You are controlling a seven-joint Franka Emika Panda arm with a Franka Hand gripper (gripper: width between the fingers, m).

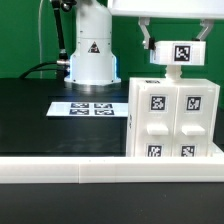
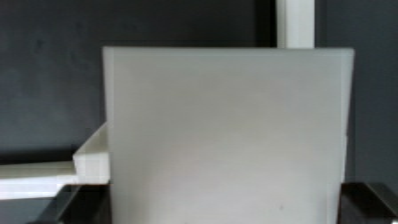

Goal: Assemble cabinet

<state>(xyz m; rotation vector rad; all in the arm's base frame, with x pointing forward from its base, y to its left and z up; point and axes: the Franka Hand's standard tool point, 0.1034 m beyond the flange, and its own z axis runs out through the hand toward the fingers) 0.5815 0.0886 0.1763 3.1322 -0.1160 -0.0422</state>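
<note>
The cabinet, a large white box with a two-door face with four tags, stands at the exterior view's right, by the front rail. My gripper hangs just above its top and is shut on a small flat white panel that bears one tag. In the wrist view the panel fills the space between my dark fingertips, and its plain white face hides most of what lies below. A white edge shows beside it; I cannot tell which part it belongs to.
The marker board lies flat on the black table to the exterior view's left of the cabinet. The arm's white base stands behind it. A white rail runs along the table's front edge.
</note>
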